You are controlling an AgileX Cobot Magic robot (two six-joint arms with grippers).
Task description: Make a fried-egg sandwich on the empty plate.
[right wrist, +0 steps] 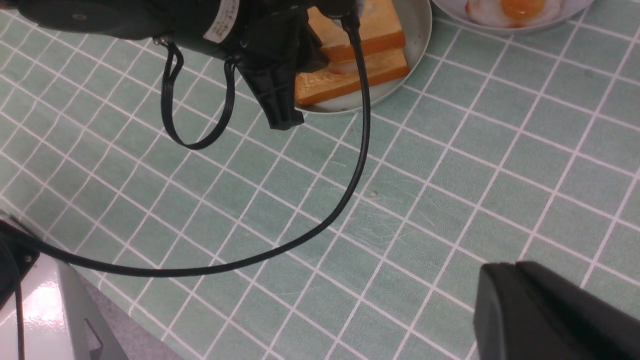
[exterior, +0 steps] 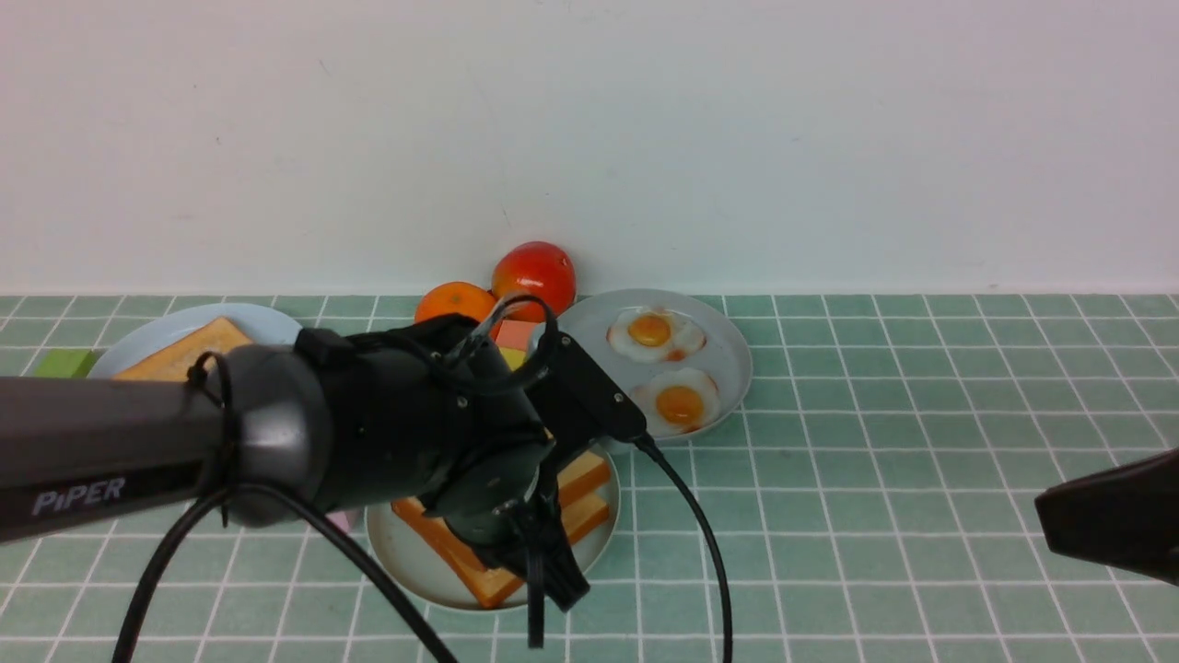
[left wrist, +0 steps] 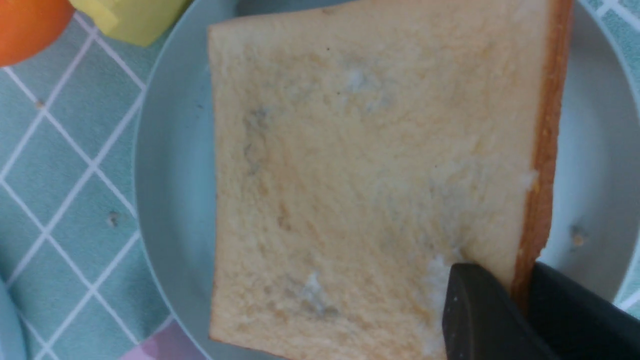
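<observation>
Green-tiled table [exterior: 921, 516]. The left arm [exterior: 138, 442] reaches over the mint plate [exterior: 405, 557], front centre, just before the grey-blue plate [exterior: 728, 368] of two fried eggs. On the mint plate is the fried-egg sandwich [exterior: 479, 571]: two toast slices stacked, a white sliver between. The left gripper [left wrist: 520, 285] has its jaws pinching the top slice [left wrist: 370, 175] at its crust edge. The right gripper [right wrist: 520, 280] hovers well apart, jaws pressed together, holding nothing.
</observation>
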